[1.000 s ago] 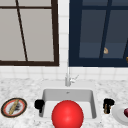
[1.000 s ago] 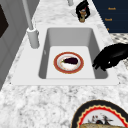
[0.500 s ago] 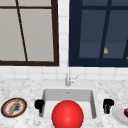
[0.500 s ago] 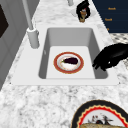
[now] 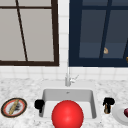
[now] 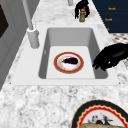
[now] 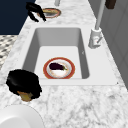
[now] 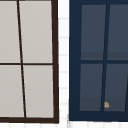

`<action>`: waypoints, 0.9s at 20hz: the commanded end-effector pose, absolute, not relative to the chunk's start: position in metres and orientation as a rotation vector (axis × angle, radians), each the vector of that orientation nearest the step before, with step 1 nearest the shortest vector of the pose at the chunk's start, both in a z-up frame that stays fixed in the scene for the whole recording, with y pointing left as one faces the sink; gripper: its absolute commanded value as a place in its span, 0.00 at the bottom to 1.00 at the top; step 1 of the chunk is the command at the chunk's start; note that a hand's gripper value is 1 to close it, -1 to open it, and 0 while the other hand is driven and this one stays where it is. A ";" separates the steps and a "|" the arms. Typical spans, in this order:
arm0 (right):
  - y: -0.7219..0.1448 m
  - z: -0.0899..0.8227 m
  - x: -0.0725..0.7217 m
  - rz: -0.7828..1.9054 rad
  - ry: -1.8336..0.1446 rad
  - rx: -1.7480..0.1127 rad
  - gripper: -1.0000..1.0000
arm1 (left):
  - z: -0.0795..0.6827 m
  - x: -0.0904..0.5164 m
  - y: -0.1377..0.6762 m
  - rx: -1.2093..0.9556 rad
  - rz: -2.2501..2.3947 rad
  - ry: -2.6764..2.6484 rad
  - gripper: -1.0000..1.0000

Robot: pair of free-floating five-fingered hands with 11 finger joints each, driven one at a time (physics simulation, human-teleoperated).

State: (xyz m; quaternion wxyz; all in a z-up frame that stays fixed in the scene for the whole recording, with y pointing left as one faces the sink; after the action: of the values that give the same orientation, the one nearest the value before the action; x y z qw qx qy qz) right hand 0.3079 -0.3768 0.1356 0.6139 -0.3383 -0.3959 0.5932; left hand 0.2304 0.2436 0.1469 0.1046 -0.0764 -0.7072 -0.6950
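Sink [image 6: 50, 37] holds plate [image 6: 68, 62] with eggplant [image 6: 70, 60].

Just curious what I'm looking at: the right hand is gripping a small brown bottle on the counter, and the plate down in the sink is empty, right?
Not quite. The plate in the sink is not empty: a dark aubergine lies on it, as the left side view shows. The rest holds: the right hand is closed over the small brown bottle on the counter.

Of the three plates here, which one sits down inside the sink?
The red-rimmed plate carrying a dark eggplant lies on the sink floor. The black-rimmed patterned plate and the plain white plate rest on the counter.
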 end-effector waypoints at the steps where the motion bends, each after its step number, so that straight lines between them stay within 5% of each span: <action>1: -0.377 0.136 0.310 1.367 -0.914 -0.779 0.00 | 0.147 0.230 0.244 -0.225 -2.049 -2.085 0.50; 18: -0.382 0.181 0.318 1.399 -0.888 -0.759 0.00 | 0.147 0.230 0.244 -0.225 -2.049 -2.085 0.50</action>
State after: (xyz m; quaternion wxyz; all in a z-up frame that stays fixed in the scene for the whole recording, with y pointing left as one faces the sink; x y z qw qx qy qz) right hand 0.3182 -0.3824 0.1669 0.6122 -0.3297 -0.3843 0.6073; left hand 0.2304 0.2436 0.1469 0.1046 -0.0764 -0.7072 -0.6950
